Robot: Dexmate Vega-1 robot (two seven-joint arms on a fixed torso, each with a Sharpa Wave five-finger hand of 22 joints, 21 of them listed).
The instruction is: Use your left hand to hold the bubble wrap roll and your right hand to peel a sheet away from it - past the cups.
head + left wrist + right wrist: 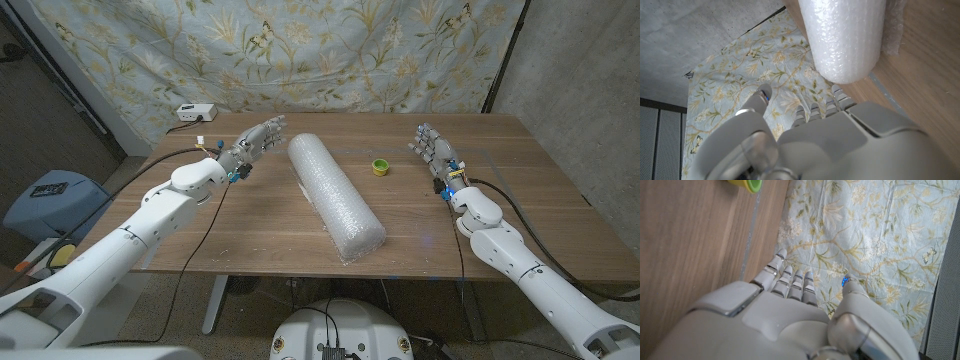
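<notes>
A long roll of bubble wrap [334, 194] lies slantwise across the middle of the wooden table [250, 240], its loose sheet edge showing at the near end. My left hand [252, 146] hovers open just left of the roll's far end, fingers spread and apart from it. The roll's end [845, 35] shows at the top of the left wrist view beyond my left hand [830, 145]. My right hand [432, 148] stands open at the right, holding nothing, fingers forward. A small yellow-green cup [381, 167] sits between the roll and my right hand; the cup [747, 184] also appears past my right hand [785, 315].
A white box [194, 113] with cables lies at the table's far left corner. A floral cloth [330, 50] hangs behind the table. A blue object [50, 200] stands on the floor at the left.
</notes>
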